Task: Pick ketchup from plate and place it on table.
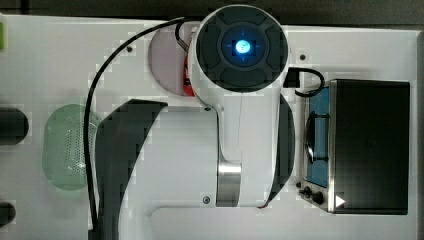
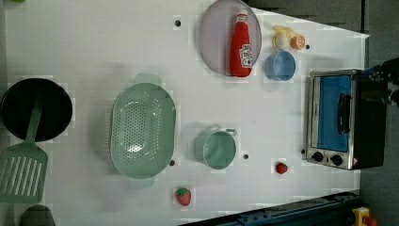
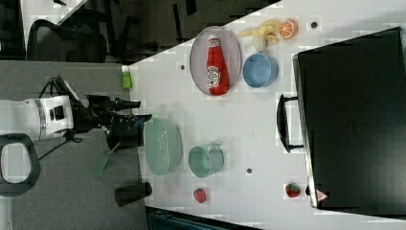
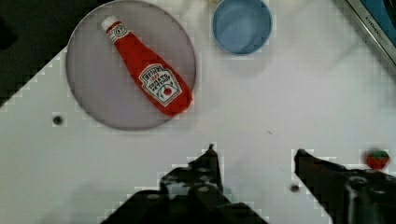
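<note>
Black end effector [image 4: 254,151] of mine hangs with its fingers spread apart over bare white worktop [image 4: 280,107], gripping nothing. Well apart from it, the small red ketchup bottle with white cap and label [image 4: 148,74] lies on its side on the round mauve-grey plate [image 4: 93,88]. Near the plate sits a small blue bowl [image 4: 242,25].

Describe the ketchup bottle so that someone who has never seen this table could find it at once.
Start at the toaster oven at the left view's right end of the white table. Just left of its far left corner stands a small blue bowl, with a large round mauve-grey plate beside it. The ketchup lies flat on that plate: a red bottle with white cap and label, far longer than the red strawberries.
</note>
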`<move>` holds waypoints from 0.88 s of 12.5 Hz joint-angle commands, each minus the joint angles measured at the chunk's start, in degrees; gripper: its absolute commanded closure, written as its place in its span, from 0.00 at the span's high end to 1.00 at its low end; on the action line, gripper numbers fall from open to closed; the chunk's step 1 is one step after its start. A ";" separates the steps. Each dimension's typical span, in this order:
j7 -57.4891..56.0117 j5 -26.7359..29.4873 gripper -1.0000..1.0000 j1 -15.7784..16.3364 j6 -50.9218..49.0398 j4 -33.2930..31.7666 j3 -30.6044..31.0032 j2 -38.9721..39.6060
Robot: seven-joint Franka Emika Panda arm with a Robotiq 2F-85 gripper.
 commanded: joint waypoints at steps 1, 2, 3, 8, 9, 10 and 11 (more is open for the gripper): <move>3.58 0.00 0.79 -5.31 -6.64 -9.59 2.33 -14.75; 3.58 0.00 0.90 -5.30 -6.58 -9.58 2.34 -14.64; 3.57 0.00 1.00 -5.25 -6.38 -9.59 2.37 -14.31; 3.32 0.02 1.00 -4.61 -1.42 -9.51 3.48 -7.88; 3.30 0.02 1.00 -4.54 0.12 -9.51 3.95 -5.96; 3.25 0.02 1.00 -4.38 1.90 -9.44 4.34 -3.95; 3.25 0.02 1.00 -4.20 4.38 -9.37 4.78 -1.84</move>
